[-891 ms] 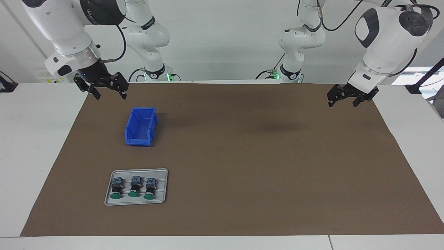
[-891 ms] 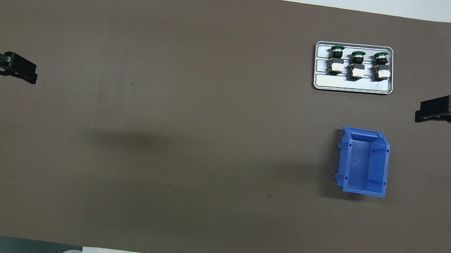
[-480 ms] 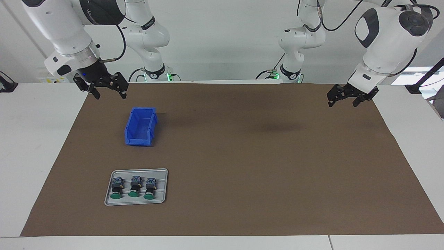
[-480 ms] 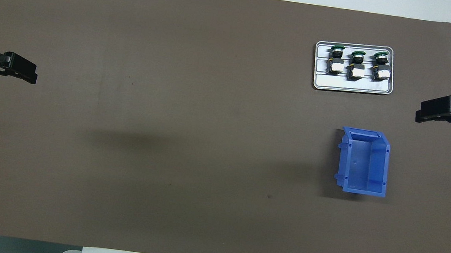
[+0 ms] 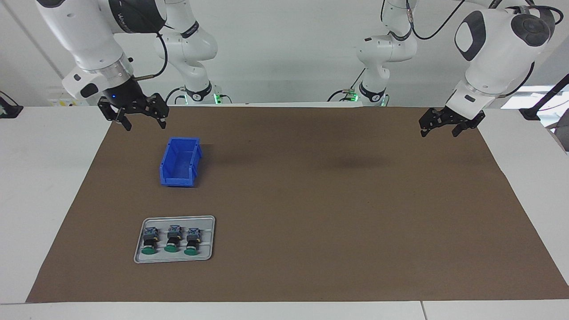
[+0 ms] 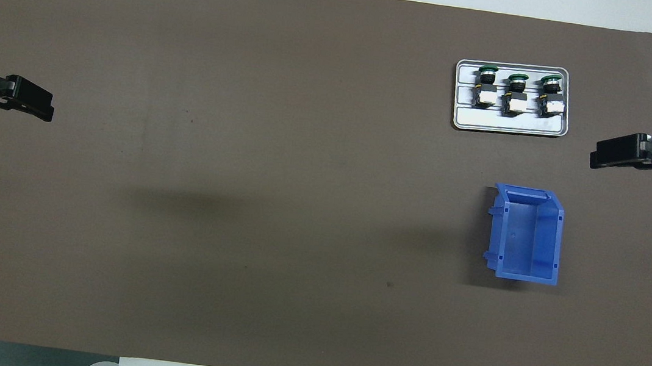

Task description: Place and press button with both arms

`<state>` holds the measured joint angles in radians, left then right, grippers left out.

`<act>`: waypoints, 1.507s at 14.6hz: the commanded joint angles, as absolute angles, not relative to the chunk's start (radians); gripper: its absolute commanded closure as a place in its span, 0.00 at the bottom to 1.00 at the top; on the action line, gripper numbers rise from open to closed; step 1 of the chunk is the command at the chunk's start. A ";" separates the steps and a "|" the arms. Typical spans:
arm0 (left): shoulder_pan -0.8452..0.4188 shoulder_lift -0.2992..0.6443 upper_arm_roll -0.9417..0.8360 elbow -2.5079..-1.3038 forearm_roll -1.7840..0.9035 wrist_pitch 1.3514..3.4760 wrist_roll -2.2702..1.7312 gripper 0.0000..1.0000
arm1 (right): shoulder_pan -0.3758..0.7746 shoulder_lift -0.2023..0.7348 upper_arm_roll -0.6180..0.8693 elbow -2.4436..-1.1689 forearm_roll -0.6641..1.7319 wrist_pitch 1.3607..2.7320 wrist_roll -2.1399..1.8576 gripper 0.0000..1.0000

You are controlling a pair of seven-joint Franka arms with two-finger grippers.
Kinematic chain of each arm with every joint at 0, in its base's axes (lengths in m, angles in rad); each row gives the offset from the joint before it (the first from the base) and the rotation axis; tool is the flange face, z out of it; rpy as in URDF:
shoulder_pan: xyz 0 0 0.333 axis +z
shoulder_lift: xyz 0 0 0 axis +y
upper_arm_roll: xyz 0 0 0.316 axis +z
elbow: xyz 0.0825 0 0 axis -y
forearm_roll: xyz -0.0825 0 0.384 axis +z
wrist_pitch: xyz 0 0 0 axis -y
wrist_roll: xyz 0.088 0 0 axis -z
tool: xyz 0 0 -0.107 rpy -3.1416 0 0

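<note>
step: none begun | buttons (image 5: 171, 240) kept in tray (image 5: 209, 222) for picking | right tool (image 5: 141, 122) open, empty, over mat edge | left tool (image 5: 438, 128) open, parked

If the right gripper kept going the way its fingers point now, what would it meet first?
Probably the brown mat near the table edge. The right gripper, open, points down beside the blue bin, seemingly clear of it; depth is uncertain.
</note>
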<state>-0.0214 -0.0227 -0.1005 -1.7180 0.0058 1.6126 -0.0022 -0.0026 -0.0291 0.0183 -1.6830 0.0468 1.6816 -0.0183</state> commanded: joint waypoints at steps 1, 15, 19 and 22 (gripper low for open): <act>-0.011 -0.025 -0.103 -1.717 -0.006 1.612 0.015 0.00 | 0.005 0.030 0.017 -1.694 0.054 1.778 -0.046 0.01; -0.011 -0.025 -0.103 -1.717 -0.006 1.612 0.015 0.00 | 0.025 0.319 0.060 -1.686 0.057 2.229 0.011 0.05; -0.011 -0.025 -0.103 -1.717 -0.006 1.612 0.015 0.00 | 0.025 0.391 0.071 -1.690 0.055 2.322 0.025 0.07; -0.011 -0.025 -0.103 -1.717 -0.006 1.612 0.015 0.00 | 0.040 0.436 0.071 -1.697 0.055 2.372 0.023 0.07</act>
<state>-0.0214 -0.0227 -0.1005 -1.7180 0.0058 1.6126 -0.0022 0.0362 0.4052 0.0621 -1.6999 0.0496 2.3441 0.0148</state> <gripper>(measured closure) 0.000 0.066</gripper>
